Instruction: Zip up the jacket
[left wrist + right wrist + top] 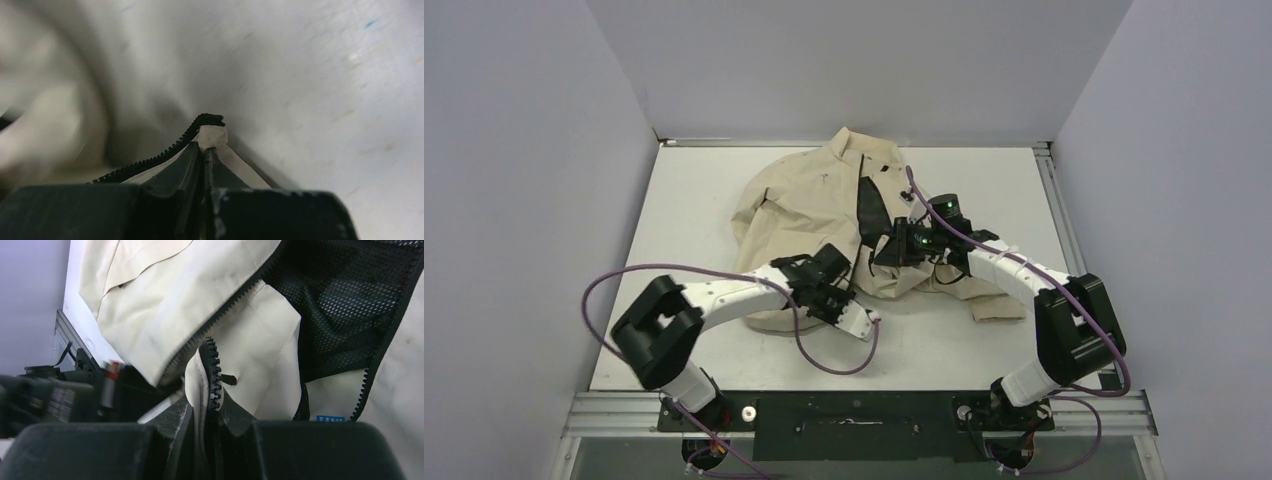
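Left tool (206, 151): jaws pressed together, pinching a cream corner of the jacket (799, 205) right where a black zipper run (160, 156) ends. The teeth curve away from the pinch toward the bulk of the jacket. Bare desk (325, 75) shows on the other side of that corner.

Right tool (207, 412): jaws likewise clamped, on the jacket's other front edge. A second zipper run (214, 371) rises straight up out of the grip. Beside that edge the jacket gapes open on black mesh lining (345, 295), and a small blue-white label (330, 418) sits at the lining's lower rim.

From above: the jacket lies crumpled on the desk, collar end farthest from the arm bases, front unzipped, with a dark wedge of lining showing. Both tools sit at the jacket's near hem, close together, one on each side of the open front.
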`<control>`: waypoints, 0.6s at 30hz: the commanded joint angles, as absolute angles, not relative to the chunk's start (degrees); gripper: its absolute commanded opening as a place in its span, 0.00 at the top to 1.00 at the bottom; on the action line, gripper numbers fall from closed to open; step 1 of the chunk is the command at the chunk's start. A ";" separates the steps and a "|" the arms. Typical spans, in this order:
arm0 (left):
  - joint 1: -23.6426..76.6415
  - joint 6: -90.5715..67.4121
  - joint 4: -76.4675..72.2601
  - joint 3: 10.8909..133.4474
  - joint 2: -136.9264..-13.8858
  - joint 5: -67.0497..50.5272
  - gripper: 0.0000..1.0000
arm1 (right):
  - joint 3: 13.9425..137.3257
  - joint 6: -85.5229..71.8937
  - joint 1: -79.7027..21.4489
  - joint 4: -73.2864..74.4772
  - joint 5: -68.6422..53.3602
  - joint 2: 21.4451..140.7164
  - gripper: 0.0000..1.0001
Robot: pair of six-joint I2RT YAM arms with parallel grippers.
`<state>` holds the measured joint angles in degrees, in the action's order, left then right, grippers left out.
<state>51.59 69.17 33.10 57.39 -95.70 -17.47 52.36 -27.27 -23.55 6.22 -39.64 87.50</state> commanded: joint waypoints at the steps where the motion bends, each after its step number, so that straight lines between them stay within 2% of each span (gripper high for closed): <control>1: 45.56 68.68 14.74 50.20 -76.26 -16.59 1.00 | 54.77 -24.25 -23.20 7.41 -43.39 83.50 0.95; 4: 41.30 75.18 7.89 42.34 -65.15 -22.88 1.00 | 56.41 -21.90 -23.72 9.83 -45.70 82.61 0.95; 8: 35.68 80.20 -2.19 36.22 -56.95 -30.84 1.00 | 58.41 -17.90 -25.08 12.97 -50.32 81.11 0.95; 13: 31.98 86.84 -19.14 28.56 -53.02 -38.82 1.00 | 58.32 -16.40 -27.06 11.48 -59.63 77.96 0.95; 18: 30.59 88.31 -20.84 29.66 -51.55 -43.75 1.00 | 59.56 -15.56 -29.58 13.26 -62.91 77.26 0.95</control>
<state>31.35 85.23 -10.59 27.57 -53.87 -36.40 56.36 -17.98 -27.73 12.82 -56.07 79.29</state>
